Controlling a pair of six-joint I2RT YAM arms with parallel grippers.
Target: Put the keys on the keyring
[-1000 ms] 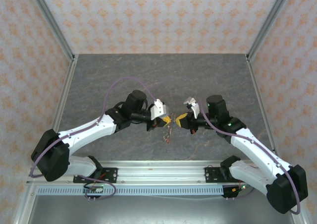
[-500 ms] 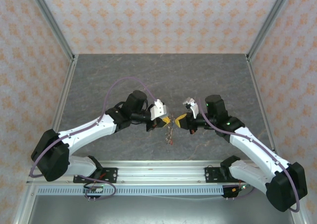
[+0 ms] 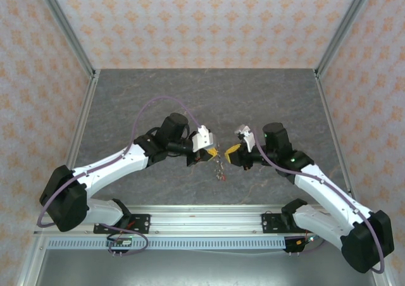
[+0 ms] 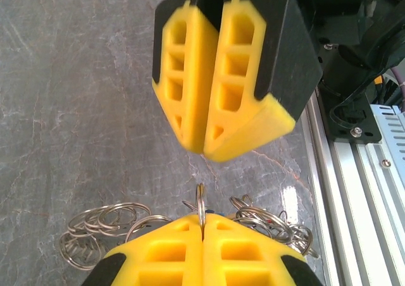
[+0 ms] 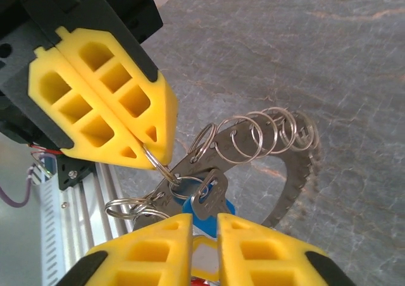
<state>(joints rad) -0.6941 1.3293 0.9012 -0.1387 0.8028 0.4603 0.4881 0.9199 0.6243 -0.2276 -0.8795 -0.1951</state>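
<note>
The left gripper (image 3: pixel 212 152) is fully closed, its yellow fingers pinching a thin wire ring (image 4: pixel 200 204) edge-on. From that ring hangs the keyring (image 5: pixel 296 172), grey with a jagged rim and a row of small wire loops (image 5: pixel 262 134) threaded along it, over the grey counter (image 3: pixel 158 96). A blue key (image 5: pixel 212 209) sits in the cluster, just at the tips of the right gripper (image 5: pixel 204 226). That gripper's fingers stand slightly apart; whether they touch the key cannot be told.
</note>
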